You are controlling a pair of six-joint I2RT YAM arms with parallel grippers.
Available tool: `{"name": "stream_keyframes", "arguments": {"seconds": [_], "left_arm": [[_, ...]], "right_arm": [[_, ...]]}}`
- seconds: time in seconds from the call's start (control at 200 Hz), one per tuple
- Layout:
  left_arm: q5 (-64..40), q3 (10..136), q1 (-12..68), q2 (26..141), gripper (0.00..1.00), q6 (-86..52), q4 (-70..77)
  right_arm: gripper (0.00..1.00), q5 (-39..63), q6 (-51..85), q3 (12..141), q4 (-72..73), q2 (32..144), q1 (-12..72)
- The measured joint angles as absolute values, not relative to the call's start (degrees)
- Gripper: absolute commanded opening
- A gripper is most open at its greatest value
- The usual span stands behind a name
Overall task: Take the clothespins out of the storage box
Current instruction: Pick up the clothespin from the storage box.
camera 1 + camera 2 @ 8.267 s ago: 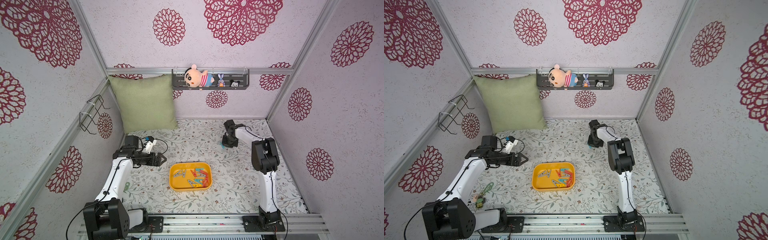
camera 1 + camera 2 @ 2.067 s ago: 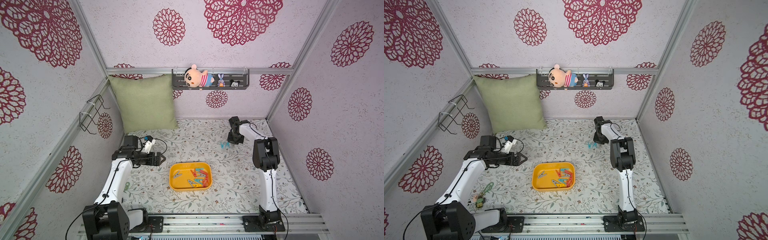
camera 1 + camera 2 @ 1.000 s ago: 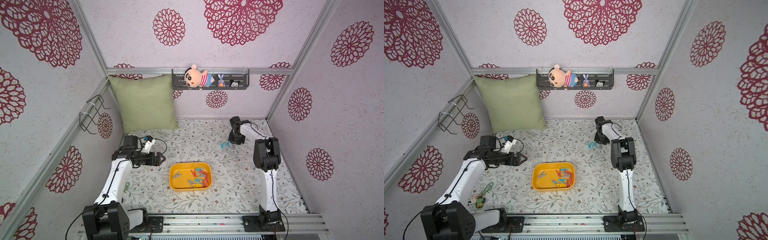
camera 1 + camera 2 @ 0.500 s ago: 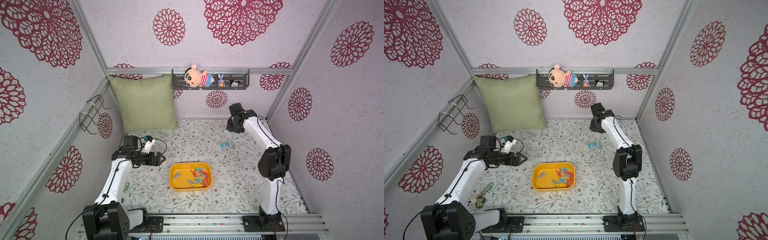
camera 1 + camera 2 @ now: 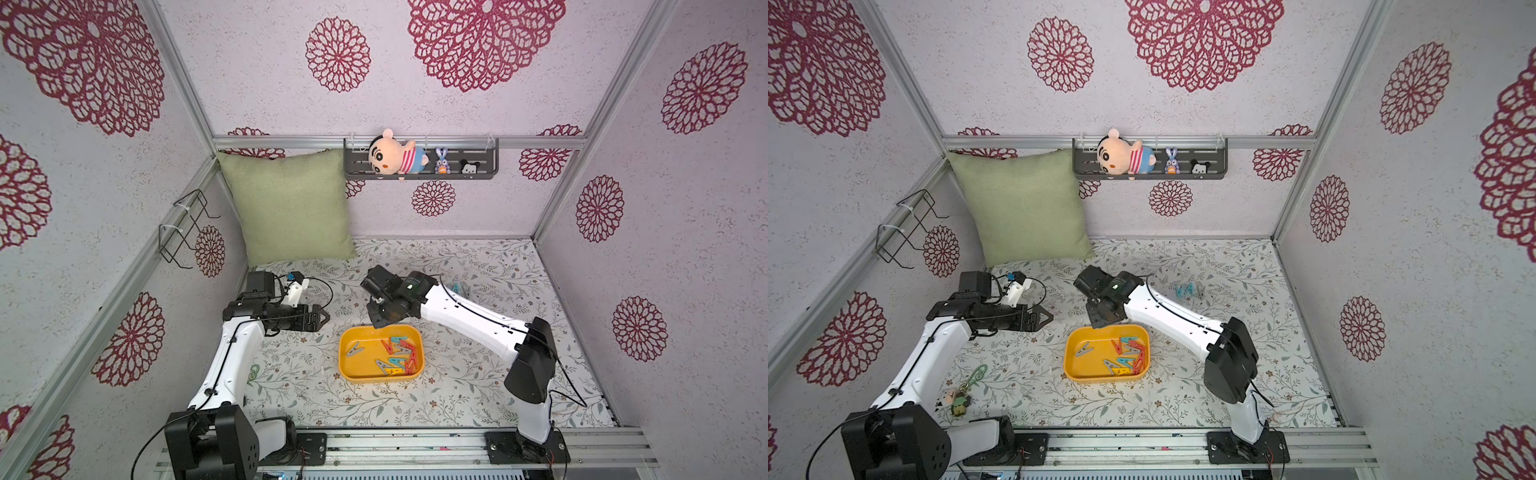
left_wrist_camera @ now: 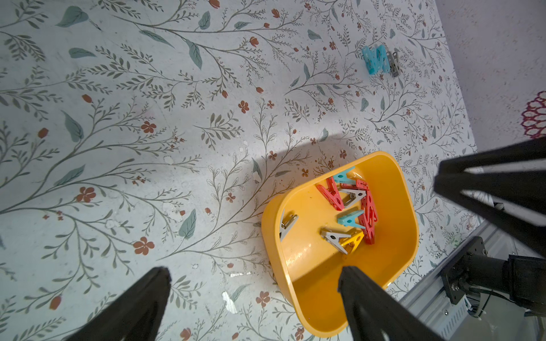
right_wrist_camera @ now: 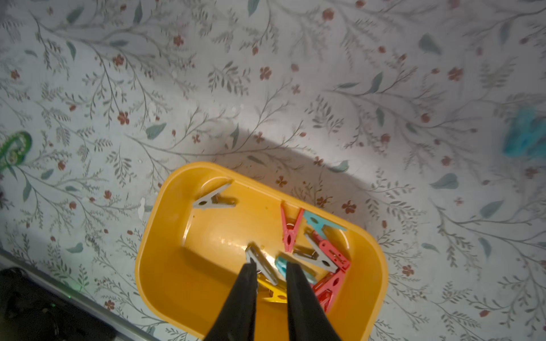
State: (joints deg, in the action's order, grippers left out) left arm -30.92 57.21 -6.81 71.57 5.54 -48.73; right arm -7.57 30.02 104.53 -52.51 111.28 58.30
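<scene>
A second earlier the right gripper (image 7: pixel 270 267) had been low at the far right of the bench (image 5: pixel 457 395), beside the three clothespins (image 5: pixel 1187 289) lying there, two teal and one grey. It had since lifted, swung across and come over the far edge of the storage box (image 5: pixel 363 370), its jaws narrowly parted with nothing between them. That read as one delivery finished and the next pick beginning, with most of the work left: the remaining clothespins (image 5: pixel 398 355) lay inside the box, which had not shifted from the front middle of the bench. The left gripper (image 5: pixel 318 322) had not moved, hanging off the box's far left corner with jaws spread wide and empty. Inside the box, one grey pin (image 7: pixel 214 199) lay alone near the left wall, free on most sides. The rest were heaped toward the right wall, overlapping, which left little room for a finger on that side. Around the box the bench lay open; the likeliest crowding was between the two arms, near each other above the box's far edge.
</scene>
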Motion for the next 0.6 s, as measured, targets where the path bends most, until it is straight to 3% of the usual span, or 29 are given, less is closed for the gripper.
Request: {"name": "stream_keyframes", "arguments": {"seconds": [0.6], "left_arm": [[-31.0,57.2,-6.9,71.6,0.97,5.5,-48.7]], "right_arm": [[0.22,-6.0,30.0,96.8,-46.1,122.3,60.9]]}}
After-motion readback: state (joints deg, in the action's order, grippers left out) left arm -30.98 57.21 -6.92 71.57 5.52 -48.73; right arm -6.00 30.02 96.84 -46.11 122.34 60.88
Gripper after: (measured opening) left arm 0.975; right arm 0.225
